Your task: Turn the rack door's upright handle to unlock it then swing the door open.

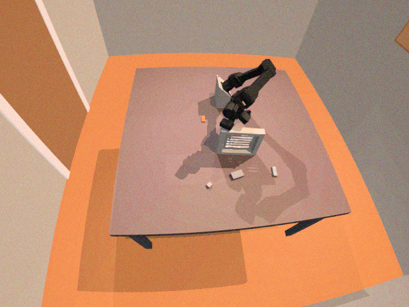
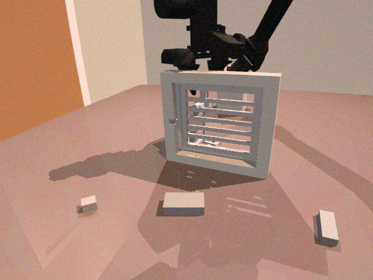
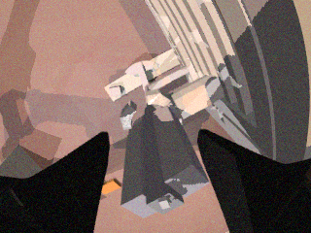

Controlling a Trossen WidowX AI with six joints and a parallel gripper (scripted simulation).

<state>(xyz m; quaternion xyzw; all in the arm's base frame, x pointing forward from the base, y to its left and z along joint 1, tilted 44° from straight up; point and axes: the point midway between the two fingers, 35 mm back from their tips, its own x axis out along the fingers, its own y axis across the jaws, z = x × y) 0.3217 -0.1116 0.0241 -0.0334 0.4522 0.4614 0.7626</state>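
Hovering, gripper (image 1: 236,120) (image 2: 204,67) (image 3: 155,138) apart near the upright handle (image 3: 167,150) of the slatted rack door (image 1: 238,142) (image 2: 256,120) (image 3: 194,39), midway between the counter's (image 1: 158,198) (image 2: 30,156) (image 3: 63,49) left and right edges, and, if closing while skewed, likely to slip or shove the frame (image 1: 242,130) (image 2: 272,120).

Three blocks (image 1: 236,174) (image 2: 183,203) on table (image 1: 158,204) (image 2: 120,256) before frame (image 1: 242,131) (image 2: 272,126).
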